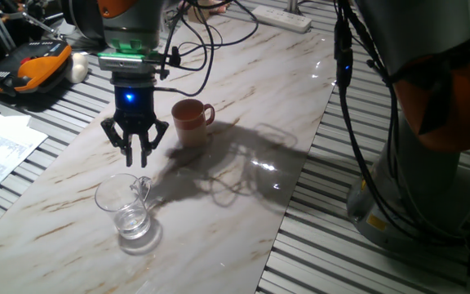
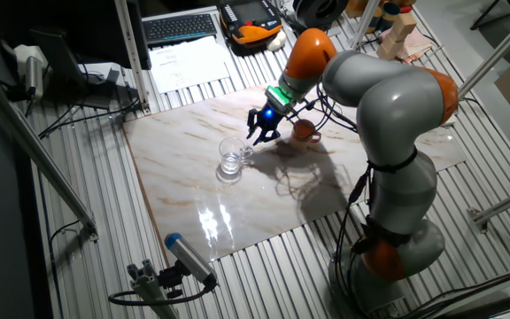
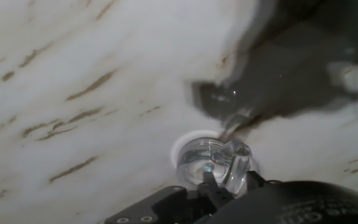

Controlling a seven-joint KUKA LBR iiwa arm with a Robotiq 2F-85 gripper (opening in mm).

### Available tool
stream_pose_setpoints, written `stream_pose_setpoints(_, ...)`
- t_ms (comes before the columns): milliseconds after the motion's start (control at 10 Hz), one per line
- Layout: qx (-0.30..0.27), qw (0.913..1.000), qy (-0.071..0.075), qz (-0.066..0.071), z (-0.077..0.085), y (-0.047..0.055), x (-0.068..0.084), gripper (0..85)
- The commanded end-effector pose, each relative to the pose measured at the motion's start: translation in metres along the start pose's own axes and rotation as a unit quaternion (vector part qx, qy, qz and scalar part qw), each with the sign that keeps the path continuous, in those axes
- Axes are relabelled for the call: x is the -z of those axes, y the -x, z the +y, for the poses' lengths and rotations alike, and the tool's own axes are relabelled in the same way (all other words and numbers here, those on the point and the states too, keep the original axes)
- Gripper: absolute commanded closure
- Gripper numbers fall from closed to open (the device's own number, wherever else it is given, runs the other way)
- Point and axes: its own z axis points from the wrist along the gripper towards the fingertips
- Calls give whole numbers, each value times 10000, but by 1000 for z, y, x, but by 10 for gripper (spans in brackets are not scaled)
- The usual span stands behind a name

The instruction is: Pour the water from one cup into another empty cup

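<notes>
1. Jaws (image 1: 137, 155) hang above the marble counter (image 1: 243, 196), fingers pointing down and spread apart, nothing between them; released.
2. Glass mug (image 1: 126, 208) stands upright on the counter just below and slightly toward the camera from the jaws in one fixed view; not touched by either finger. Its loop handle (image 1: 143, 189) sits on the side nearest the jaws.
3. A small amount of clear water (image 1: 131, 222) lies in the bottom of the glass mug.
4. Hand view: the glass mug (image 3: 211, 163) appears close under the fingertips, at the lower middle of the picture, seen from above; whether a finger reaches the rim cannot be told here.
5. Brown mug (image 1: 191, 121) stands upright on the counter beyond and to the side of the jaws, well clear of them, handle turned away from the jaws. Its inside is reddish-brown; contents cannot be told.
6. The other fixed view: jaws (image 2: 264, 131) sit between the glass mug (image 2: 231, 158) and the brown mug (image 2: 304, 130), nearer the glass one.
7. Arm shadow falls across the counter beside the brown mug.
</notes>
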Motion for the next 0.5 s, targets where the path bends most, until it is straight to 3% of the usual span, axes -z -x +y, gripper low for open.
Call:
stream_pose_setpoints(0, 57, 10000, -30, 42, 0, 0, 0, 510)
stream_pose_setpoints(200, 90, 9999, -57, 50, -1, 1, -1, 510)
stream_pose_setpoints(300, 113, 9999, -73, 83, -1, 1, -1, 680)
stream_pose_setpoints(400, 150, 9998, -98, 113, -1, 1, -1, 680)
